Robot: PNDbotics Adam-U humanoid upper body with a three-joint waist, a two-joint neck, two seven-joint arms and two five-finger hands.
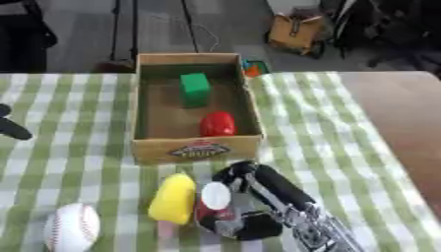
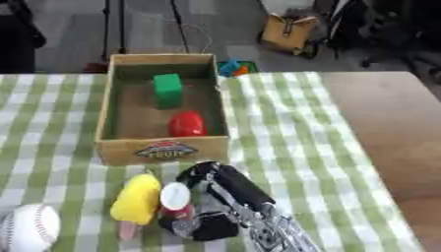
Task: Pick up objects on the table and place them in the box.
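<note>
My right hand [image 1: 250,206] is curled around a small red container with a white cap [image 1: 214,196], low on the checked tablecloth [image 1: 344,147], just in front of the box [image 1: 196,147]. The yellow object [image 1: 173,198] sits touching or nearly touching it on the left, so I judge lifting could drag or tip it. The box's near wall is close ahead; too low a carry would clip it. Inside, a green block [image 1: 195,88] and red object [image 1: 218,123] leave bare floor on the left. The baseball [image 1: 72,226] lies well clear (my left hand [image 1: 10,125] barely shows at the edge, fingers unreadable)
</note>
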